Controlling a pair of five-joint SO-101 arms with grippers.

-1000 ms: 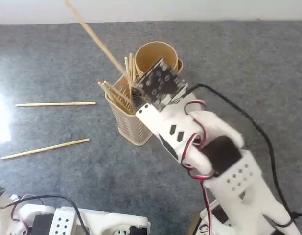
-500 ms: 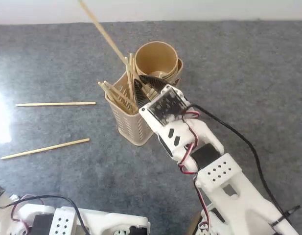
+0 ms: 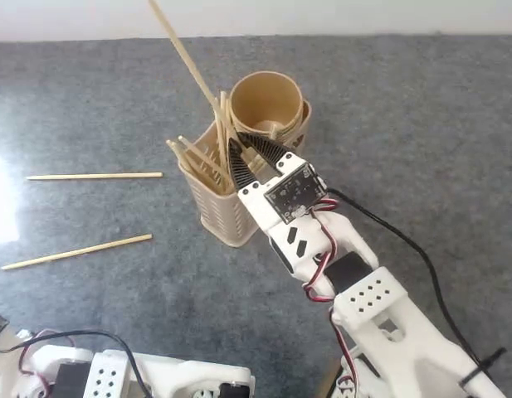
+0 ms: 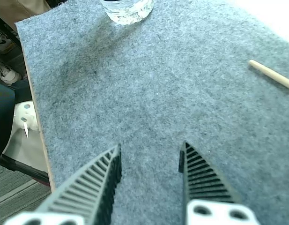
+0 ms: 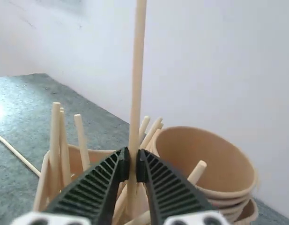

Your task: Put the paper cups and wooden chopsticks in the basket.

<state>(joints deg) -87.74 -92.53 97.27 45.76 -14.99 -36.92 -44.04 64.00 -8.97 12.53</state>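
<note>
Nearest, the left gripper [image 4: 151, 147] hangs over the grey felt mat [image 3: 405, 108] with its jaws half open and nothing between them; the tip of a chopstick lies on the felt off to one side, and a clear container [image 4: 128, 7] stands at the mat's edge. On the left of the mat two loose chopsticks [image 3: 77, 251] [image 3: 94, 176] lie flat, well apart from the basket [image 3: 218, 217]. From the near right the right arm leans toward the middle, and its right gripper [image 3: 239, 148] [image 5: 133, 154] sits at the basket's rim, jaws pinched almost closed on one long chopstick [image 3: 185, 54] [image 5: 137, 70] that slants up and away to the far left. Its lower end is down among the bundle of chopsticks [image 3: 193, 157] standing in the basket. At the basket's far right end is a stack of paper cups [image 3: 268, 99] [image 5: 214, 159], mouths up; whether it stands inside the basket or just behind it cannot be told.
</note>
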